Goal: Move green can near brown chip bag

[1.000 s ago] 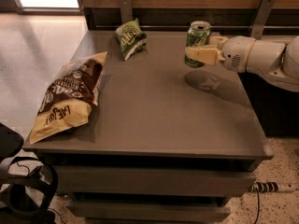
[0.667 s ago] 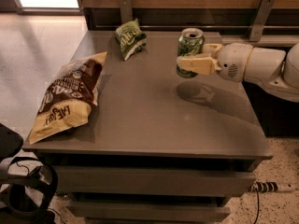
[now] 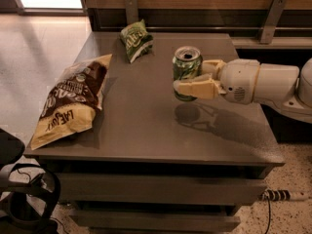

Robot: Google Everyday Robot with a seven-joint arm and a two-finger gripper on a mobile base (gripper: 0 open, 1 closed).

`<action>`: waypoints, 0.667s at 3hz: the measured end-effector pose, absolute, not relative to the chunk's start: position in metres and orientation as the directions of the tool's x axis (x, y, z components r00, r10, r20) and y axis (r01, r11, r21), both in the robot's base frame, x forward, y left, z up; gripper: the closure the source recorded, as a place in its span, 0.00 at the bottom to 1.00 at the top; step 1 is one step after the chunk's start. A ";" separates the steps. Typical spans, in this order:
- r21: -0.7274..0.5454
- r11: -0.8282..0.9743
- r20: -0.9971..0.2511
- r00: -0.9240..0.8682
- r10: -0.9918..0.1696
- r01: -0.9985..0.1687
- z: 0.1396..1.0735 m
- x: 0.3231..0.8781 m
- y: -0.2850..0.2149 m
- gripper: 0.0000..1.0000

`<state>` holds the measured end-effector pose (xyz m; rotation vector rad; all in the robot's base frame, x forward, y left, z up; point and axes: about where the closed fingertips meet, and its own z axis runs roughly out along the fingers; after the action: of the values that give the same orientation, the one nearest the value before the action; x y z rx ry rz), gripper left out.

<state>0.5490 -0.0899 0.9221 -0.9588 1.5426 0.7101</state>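
The tool [image 3: 189, 78] is clenched on the green can [image 3: 186, 64], holding it upright and clear of the table [image 3: 146, 130], its shadow lying just below. Over the last second the can has travelled from nearer the right edge towards the table's middle. The brown chip bag [image 3: 73, 99] lies along the left edge, still well apart, so the carry looks roughly half done; the small green bag [image 3: 135, 40] sits near the back edge.

— Where's your gripper [image 3: 189, 78]?
— My gripper hangs over the table's [image 3: 146, 130] right side, clamped round the green can [image 3: 186, 65] (upright, lifted off the top).
— The brown chip bag [image 3: 73, 99]?
— Lying at the left edge, well apart.
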 end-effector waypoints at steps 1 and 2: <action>-0.030 0.336 -0.989 -0.021 -0.148 -0.941 0.909 0.519 -0.047 1.00; 0.019 0.250 -0.991 -0.051 -0.123 -0.968 0.902 0.505 -0.024 1.00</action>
<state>0.5047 -0.0245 0.9024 -1.0942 1.4379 0.9817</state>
